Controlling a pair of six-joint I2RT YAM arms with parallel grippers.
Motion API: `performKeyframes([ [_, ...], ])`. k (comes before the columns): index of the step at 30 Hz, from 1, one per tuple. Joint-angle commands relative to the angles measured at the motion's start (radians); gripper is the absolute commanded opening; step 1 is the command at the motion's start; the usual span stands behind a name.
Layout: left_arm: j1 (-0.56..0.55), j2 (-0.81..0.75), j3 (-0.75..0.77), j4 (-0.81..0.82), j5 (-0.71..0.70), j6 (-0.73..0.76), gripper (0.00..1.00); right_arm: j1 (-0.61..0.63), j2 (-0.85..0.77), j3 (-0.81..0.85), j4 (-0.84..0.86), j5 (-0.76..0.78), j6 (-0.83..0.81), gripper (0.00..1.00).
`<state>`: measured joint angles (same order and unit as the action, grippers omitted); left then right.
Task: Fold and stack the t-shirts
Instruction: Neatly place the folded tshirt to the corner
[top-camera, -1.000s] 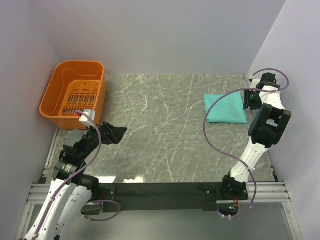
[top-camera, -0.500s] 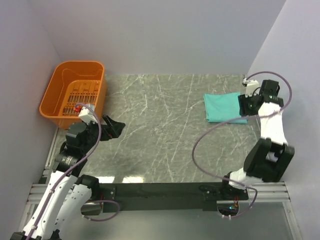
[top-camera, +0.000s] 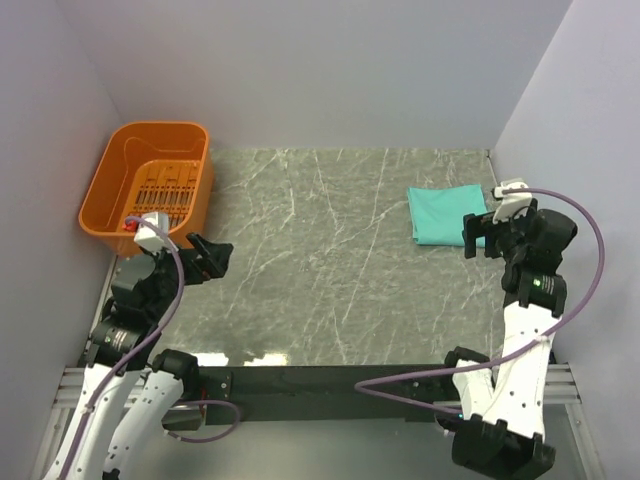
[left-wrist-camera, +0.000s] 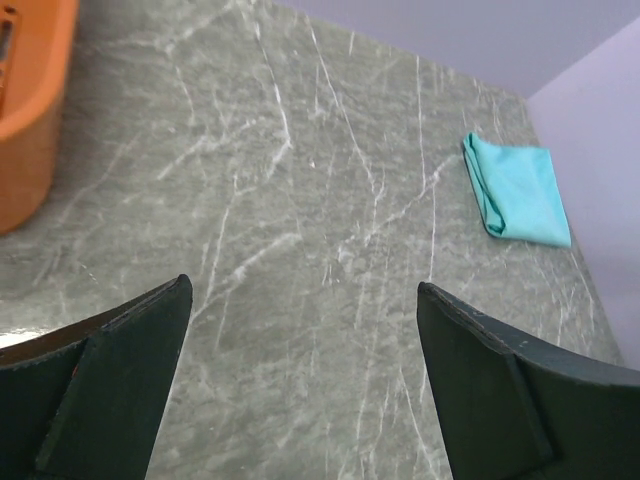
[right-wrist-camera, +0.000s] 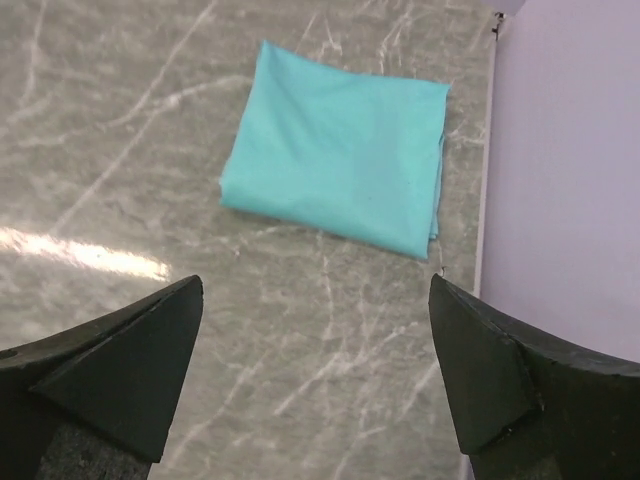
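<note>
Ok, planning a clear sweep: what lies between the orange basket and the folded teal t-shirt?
Nothing but bare marble table between basket and t-shirt; the top external view shows it.

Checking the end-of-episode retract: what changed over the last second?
The right arm folded back toward its base. The right gripper drew away from the far right corner to the near edge of the t-shirt; it is open and holds nothing. The left gripper shifted slightly left and is open. The folded t-shirt and the orange basket stayed put.
</note>
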<state>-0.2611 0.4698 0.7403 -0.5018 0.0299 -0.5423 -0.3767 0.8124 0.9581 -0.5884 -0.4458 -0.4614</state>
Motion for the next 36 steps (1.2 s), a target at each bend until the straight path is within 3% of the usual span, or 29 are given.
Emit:
performKeyframes([
  [1,0.003,-0.052,0.048,-0.024,-0.074,0.019,0.99,-0.013,-0.047,-0.027,0.094,0.013,0.139,1.0],
  [7,0.003,-0.083,0.068,-0.046,-0.125,0.03,0.99,-0.018,-0.142,-0.114,0.165,0.097,0.387,1.0],
  [11,0.003,-0.083,0.068,-0.046,-0.124,0.036,0.99,-0.018,-0.202,-0.156,0.214,0.264,0.5,1.0],
  [21,0.003,-0.088,0.036,-0.017,-0.108,0.039,0.99,-0.018,-0.243,-0.226,0.232,0.371,0.518,1.0],
  [36,0.003,-0.077,0.018,-0.001,-0.102,0.039,0.99,-0.018,-0.277,-0.309,0.269,0.386,0.486,1.0],
])
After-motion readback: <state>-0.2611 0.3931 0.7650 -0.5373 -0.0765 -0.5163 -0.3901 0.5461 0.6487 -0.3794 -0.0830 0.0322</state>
